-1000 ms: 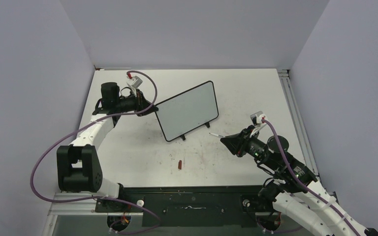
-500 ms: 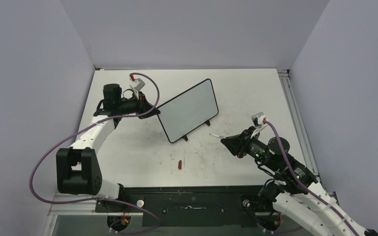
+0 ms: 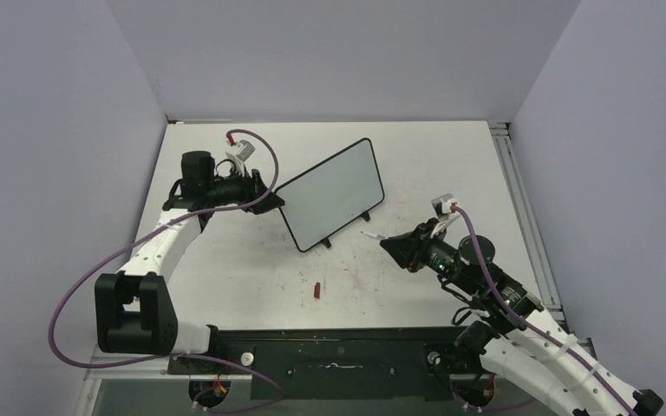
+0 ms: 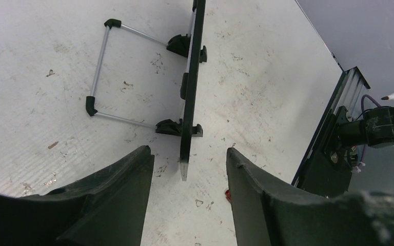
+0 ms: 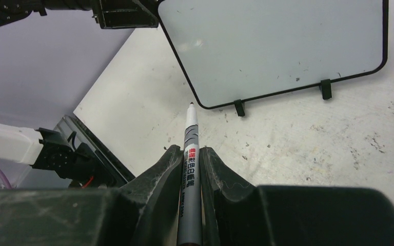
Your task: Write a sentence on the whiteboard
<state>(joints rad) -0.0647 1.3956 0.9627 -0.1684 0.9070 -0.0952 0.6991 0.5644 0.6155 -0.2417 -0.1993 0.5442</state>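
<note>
White-grey whiteboard (image 3: 329, 195) stood on table (image 3: 451, 156); left end effector (image 4: 187, 152) apart, straddling its side edge, no contact. Right end effector (image 5: 189, 149) clamped on marker (image 5: 191, 130), tip near board.

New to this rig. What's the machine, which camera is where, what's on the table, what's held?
Two robot arms are bolted at the near edge of a white table. The wide picture comes from a fixed camera above and behind them. The other two come from a camera on each wrist, so the dark shapes at the bottom are that arm's own fingers. On the table a small whiteboard stands on its feet, propped by a wire stand; its face looks blank. A small red piece lies nearer the arms; I cannot tell what it is. The right gripper is shut on a marker, tip toward the board. The left gripper is open, the board's side edge between its jaws, untouched.
</note>
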